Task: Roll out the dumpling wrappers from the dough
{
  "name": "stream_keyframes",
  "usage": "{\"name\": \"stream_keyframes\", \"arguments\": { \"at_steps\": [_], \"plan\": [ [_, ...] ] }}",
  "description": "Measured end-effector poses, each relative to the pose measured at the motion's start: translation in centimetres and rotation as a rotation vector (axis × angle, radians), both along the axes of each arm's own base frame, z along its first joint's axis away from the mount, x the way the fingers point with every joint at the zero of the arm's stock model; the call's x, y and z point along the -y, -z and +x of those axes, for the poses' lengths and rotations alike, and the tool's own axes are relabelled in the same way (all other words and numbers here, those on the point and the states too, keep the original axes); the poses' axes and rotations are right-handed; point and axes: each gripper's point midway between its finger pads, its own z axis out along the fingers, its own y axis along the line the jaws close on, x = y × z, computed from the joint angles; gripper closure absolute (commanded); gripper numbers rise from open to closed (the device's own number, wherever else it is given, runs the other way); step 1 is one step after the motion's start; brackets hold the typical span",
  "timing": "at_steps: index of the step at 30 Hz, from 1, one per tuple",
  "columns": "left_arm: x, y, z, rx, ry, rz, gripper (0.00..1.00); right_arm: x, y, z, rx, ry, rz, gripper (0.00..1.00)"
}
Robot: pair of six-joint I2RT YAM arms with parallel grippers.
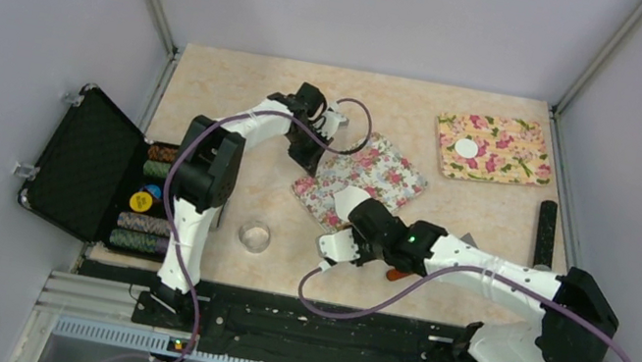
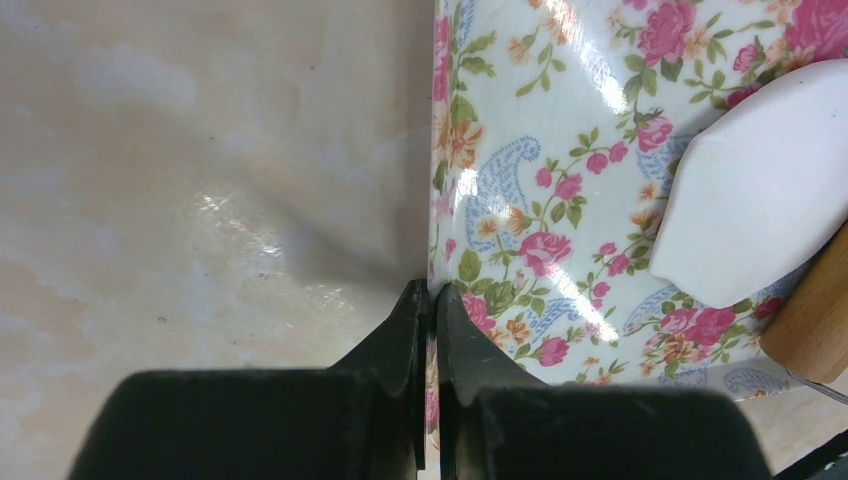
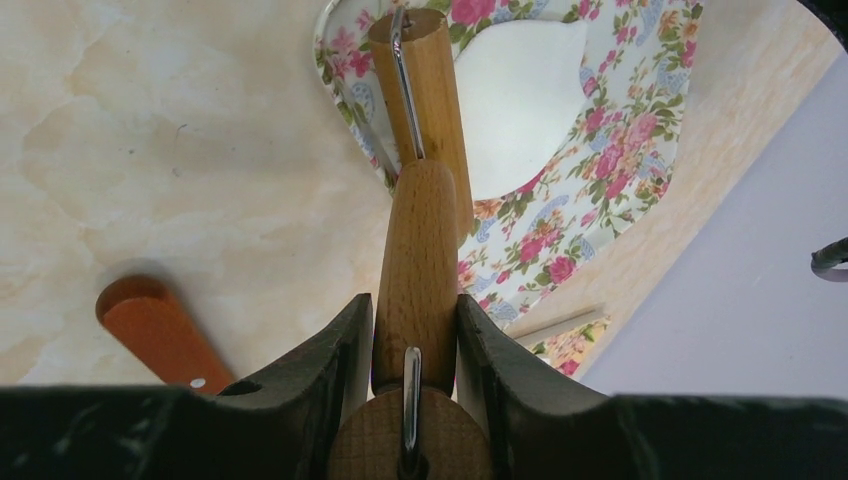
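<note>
A white floral mat (image 1: 378,176) lies mid-table. My left gripper (image 1: 308,161) is shut on its left edge; in the left wrist view the jaws (image 2: 432,300) pinch the mat edge (image 2: 540,150). The dough (image 1: 349,196), a white flattened lump, lies on this mat (image 3: 620,150) and shows in the left wrist view (image 2: 760,190) and the right wrist view (image 3: 520,100). My right gripper (image 1: 352,221) is shut on the handle of a wooden roller (image 3: 418,270), whose barrel (image 3: 425,100) rests at the dough's edge (image 2: 810,320). One dumpling wrapper (image 1: 467,148), a flat white disc, lies on a yellow floral mat (image 1: 500,158) at the back right.
A small clear glass bowl (image 1: 255,236) stands near the front, left of centre. An open black case (image 1: 90,165) with poker chips (image 1: 146,200) sits at the left edge. An orange handle (image 1: 397,275) lies under my right arm (image 3: 150,330). A black bar (image 1: 545,231) lies at the right.
</note>
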Motion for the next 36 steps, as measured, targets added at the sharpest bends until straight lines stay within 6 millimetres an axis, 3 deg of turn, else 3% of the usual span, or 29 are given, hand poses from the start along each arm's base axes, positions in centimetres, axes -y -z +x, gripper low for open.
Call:
{"name": "stream_keyframes", "arguments": {
  "at_steps": [5,10,15,26,36],
  "plan": [
    [0.6,0.0,-0.4,-0.008,0.015,-0.008,1.00,0.6,-0.8,0.0,-0.030,0.009,-0.014,1.00],
    [0.6,0.0,-0.4,-0.009,0.016,-0.010,1.00,1.1,-2.7,1.7,0.000,0.064,0.000,1.00],
    [0.6,0.0,-0.4,-0.009,0.016,-0.010,1.00,-0.1,-4.2,3.2,0.050,0.077,0.041,1.00],
    [0.6,0.0,-0.4,-0.009,0.016,-0.010,1.00,-1.8,-1.6,3.9,0.025,0.028,0.008,1.00],
    [0.6,0.0,-0.4,-0.010,0.016,-0.011,1.00,-2.8,-0.9,5.1,0.065,-0.002,-0.008,1.00]
  ]
}}
